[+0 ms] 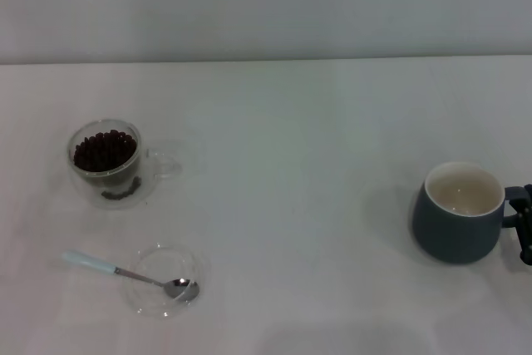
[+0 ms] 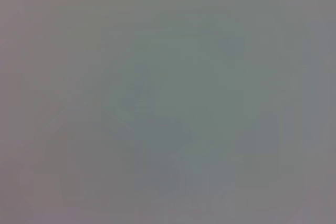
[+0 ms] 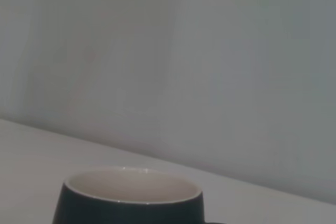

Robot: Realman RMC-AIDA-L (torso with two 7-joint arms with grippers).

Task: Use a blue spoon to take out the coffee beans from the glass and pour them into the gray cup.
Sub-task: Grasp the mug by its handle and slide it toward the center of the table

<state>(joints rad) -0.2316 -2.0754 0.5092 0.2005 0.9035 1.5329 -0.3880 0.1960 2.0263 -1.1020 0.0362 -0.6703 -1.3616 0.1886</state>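
Note:
The glass [image 1: 106, 164] stands at the left of the white table, full of dark coffee beans [image 1: 105, 150], its clear handle pointing right. In front of it the blue spoon [image 1: 133, 275] lies with its metal bowl in a low clear glass dish [image 1: 166, 280] and its pale handle pointing left. The gray cup [image 1: 457, 212] stands at the right, its cream inside bare; the right wrist view shows its rim [image 3: 131, 184] close up. My right gripper [image 1: 524, 226] is at the picture's right edge, against the cup's handle. The left gripper is out of sight.
The white table [image 1: 291, 164] runs back to a pale wall. Between the glass and the gray cup lies a wide stretch of bare tabletop. The left wrist view gives only a plain grey field.

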